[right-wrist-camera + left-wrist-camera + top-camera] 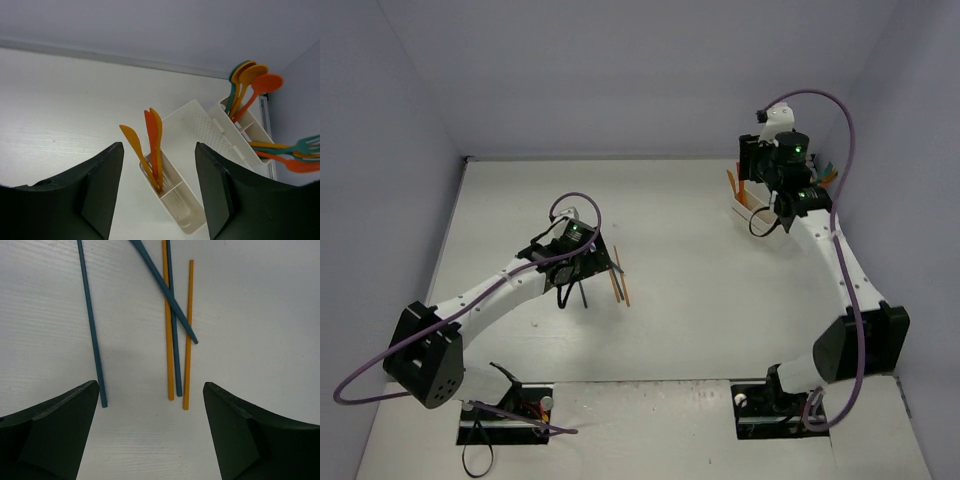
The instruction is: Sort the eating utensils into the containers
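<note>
- Left wrist view: the left claw [150, 390] hangs over the loose utensils on the counter [260, 315]. Its fingers are wide apart, holding and touching nothing.
- Just beyond its fingertips lie two orange handles [169, 325] side by side. A teal handle [174, 355] runs between them and a second teal one [167, 290] slants across the top.
- A third teal handle [91, 325] lies apart to the left, its near end just beside the left finger.
- All of them are flat on the counter, their long axes running away from the claw, across the line on which the fingers close. My judgement is that a straight drop would bracket the orange pair.
- Top external view: the left arm is plainly the nearer one to this loose bunch. The right arm is well apart from it, over at the far right corner.
- Right wrist view: the right claw [159, 150] stands above the white bins [200, 125], fingers apart and empty.
- Orange knives [152, 145] stand in the narrow bin below it. Spoons [250, 85] and forks [295, 150] fill the bins beyond.
</note>
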